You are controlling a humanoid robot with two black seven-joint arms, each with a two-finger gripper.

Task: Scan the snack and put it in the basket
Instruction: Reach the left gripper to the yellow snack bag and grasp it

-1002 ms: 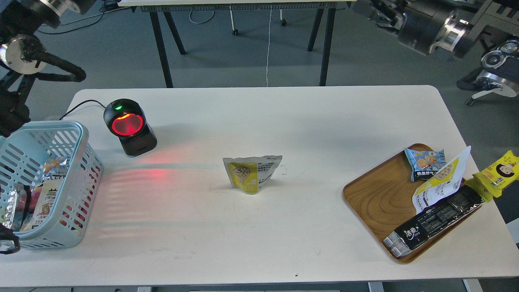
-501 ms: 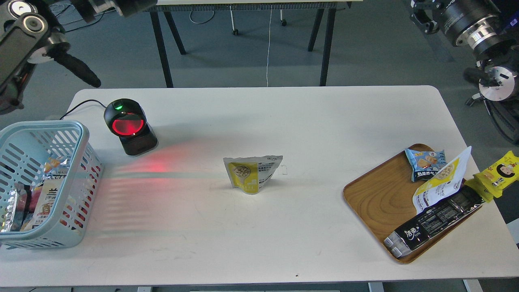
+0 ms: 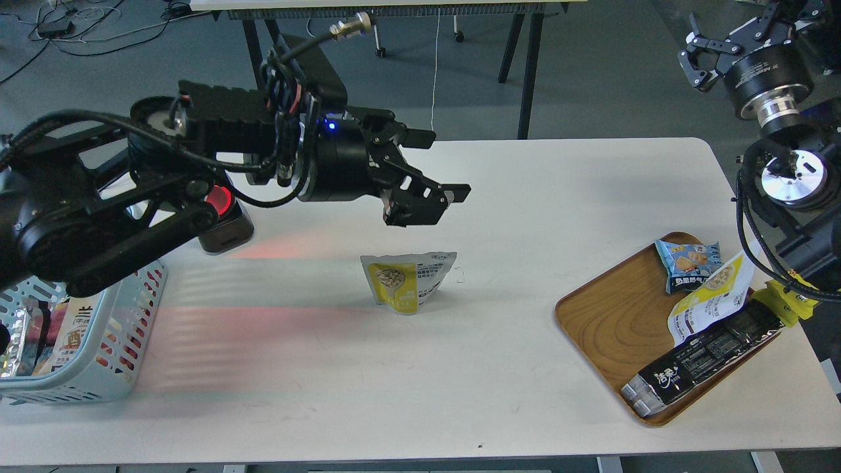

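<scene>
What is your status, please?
Left gripper open above the snack, empty. Right gripper high, state unclear. Snack upright on table, path clear.

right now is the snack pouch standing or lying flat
Standing: the snack sits upright on its base on the table, yellow front facing the camera, untouched by the left gripper.

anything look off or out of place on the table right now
Mostly tidy. The wooden tray is overfilled: the black packet and the white pouch with a yellow band stick out past its rim. The snack stands upright alone mid-table, its top creased, with the open left gripper above it.
</scene>
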